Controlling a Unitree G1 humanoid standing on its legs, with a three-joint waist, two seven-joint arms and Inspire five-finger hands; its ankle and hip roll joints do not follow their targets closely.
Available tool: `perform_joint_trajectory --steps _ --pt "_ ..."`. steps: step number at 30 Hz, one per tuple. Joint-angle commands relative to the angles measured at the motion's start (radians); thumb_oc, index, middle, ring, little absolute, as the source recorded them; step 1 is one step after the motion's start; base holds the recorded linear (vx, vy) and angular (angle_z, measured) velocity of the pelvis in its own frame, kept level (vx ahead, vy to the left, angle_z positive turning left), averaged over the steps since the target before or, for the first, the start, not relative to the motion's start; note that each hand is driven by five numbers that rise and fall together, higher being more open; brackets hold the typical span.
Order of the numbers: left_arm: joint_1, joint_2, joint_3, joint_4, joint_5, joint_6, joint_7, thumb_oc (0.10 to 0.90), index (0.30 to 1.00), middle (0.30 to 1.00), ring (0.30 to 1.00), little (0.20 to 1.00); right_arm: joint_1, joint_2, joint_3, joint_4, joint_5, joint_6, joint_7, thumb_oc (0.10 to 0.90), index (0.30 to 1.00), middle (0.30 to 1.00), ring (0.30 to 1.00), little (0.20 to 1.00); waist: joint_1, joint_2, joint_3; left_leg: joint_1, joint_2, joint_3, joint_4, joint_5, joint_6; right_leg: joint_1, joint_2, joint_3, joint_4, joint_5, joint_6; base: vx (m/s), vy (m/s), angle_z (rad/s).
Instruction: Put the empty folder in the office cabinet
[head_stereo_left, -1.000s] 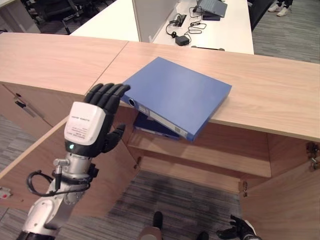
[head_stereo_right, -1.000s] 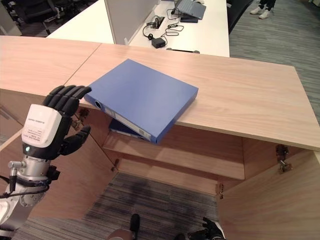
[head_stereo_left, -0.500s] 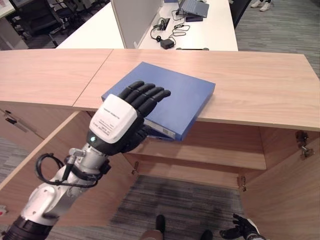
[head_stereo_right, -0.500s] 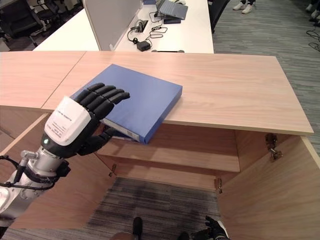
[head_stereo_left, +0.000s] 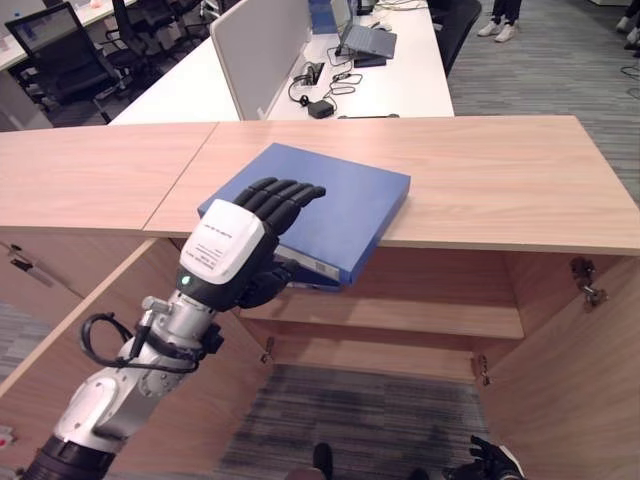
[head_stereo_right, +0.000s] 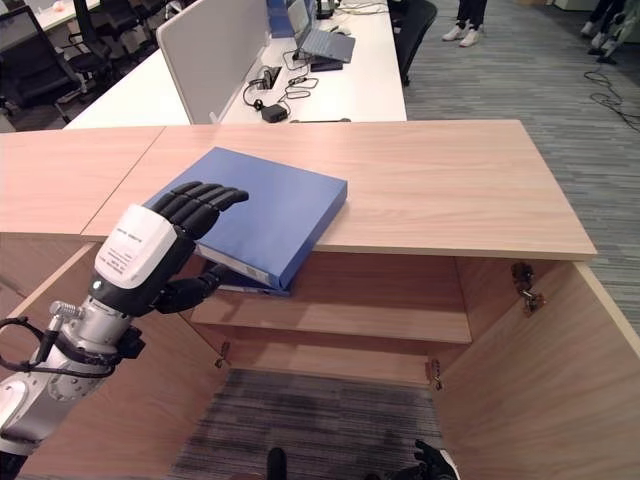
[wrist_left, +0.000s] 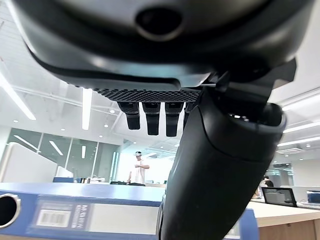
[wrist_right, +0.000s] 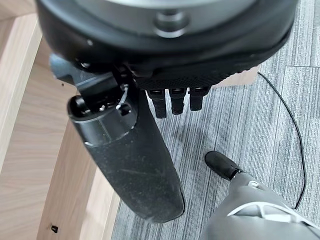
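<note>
I am only at the start of this job; the blue folder (head_stereo_left: 320, 208) lies flat on the wooden counter (head_stereo_left: 500, 180), with its spine end sticking out over the front edge, above the open cabinet (head_stereo_left: 400, 300); so it is not put away yet. My left robot hand (head_stereo_left: 240, 245) is at that end of the folder; its fingers (head_stereo_left: 290, 195) lie out straight across the top cover and the thumb sits down by the spine; I think it has not closed yet, so it does not hold the folder. My right robot hand (head_stereo_left: 488, 462) hangs low near the floor, and its fingers are open with nothing in them. What I think is left: grip the folder well, lift it off, and slide it onto the shelf (head_stereo_left: 400, 318) inside the cabinet.
</note>
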Motion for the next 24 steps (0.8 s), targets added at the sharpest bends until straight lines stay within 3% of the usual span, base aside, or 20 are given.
perform_joint_trajectory --steps 1,16,24 --pt "-0.090 0.005 0.059 -0.024 -0.026 0.011 0.044 0.800 0.900 0.900 0.900 0.900 -0.049 -0.031 0.002 -0.025 0.032 -0.026 -0.003 0.800 0.900 0.900 0.900 0.900 -0.006 -0.059 0.002 0.071 -0.003 -0.007 0.064 -0.194 -0.027 0.044 -0.030 0.037 0.008 -0.127 0.054 0.00 0.000 0.00" --pt "-0.168 0.070 -0.021 0.064 0.012 0.028 0.011 0.800 0.900 0.900 0.900 0.900 -0.041 -0.029 -0.014 -0.014 0.064 -0.014 0.006 0.800 0.900 0.900 0.900 0.900 -0.037 -0.056 -0.016 0.100 -0.003 0.021 0.053 -0.201 -0.022 0.051 -0.029 0.061 0.008 -0.123 0.060 0.01 0.011 -0.06" --pt "-0.178 0.061 -0.062 0.106 0.017 0.032 -0.008 0.800 0.900 0.900 0.900 0.900 -0.038 -0.031 -0.022 -0.003 0.065 -0.007 0.006 0.800 0.900 0.900 0.900 0.900 -0.047 -0.049 -0.019 0.113 -0.007 0.032 0.047 -0.202 -0.020 0.051 -0.033 0.073 0.008 -0.119 0.063 0.00 0.006 -0.05"
